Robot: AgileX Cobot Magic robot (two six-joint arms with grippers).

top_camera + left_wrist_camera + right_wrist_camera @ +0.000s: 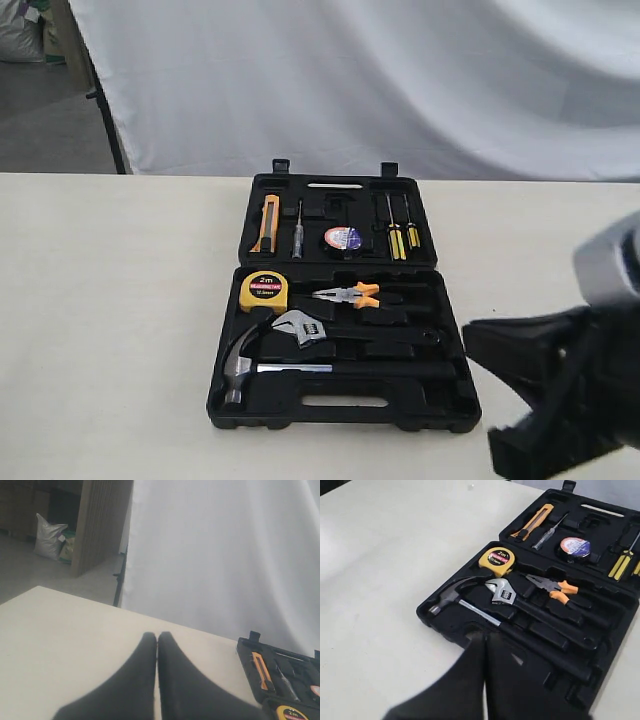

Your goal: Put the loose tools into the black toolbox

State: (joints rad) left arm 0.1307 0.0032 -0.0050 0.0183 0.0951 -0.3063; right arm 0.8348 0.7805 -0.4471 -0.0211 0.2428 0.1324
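On the right gripper (485, 636) the jaws are clenched tight with nothing between them. It hangs off the right-hand side of the toolbox (340, 415), clear of it, with its tips aimed toward the half with the slot handle. On the left gripper (157, 636) the jaws are pressed shut and empty too, out over bare counter (60, 630) well to the left of the case.

Past the right tips lies the hammer (482, 616), along the handle-side edge of the case. The wrench (502, 592) sits just behind it, its silver head close against the hammer's claw. In the other half the tape roll (575, 546) sits in its round pocket. A tape measure (496, 560) and pliers (552, 586) fill the spots beside the wrench. I see no tool lying loose on the counter.

To my eye the job looks finished, or nearly. I can't tell whether the wrench head is fully down in its recess or riding on the hammer. The sound move is to draw the right arm up and away without sweeping low across the case. If the wrench proves proud, press it down flat with closed jaws rather than regrasping it.
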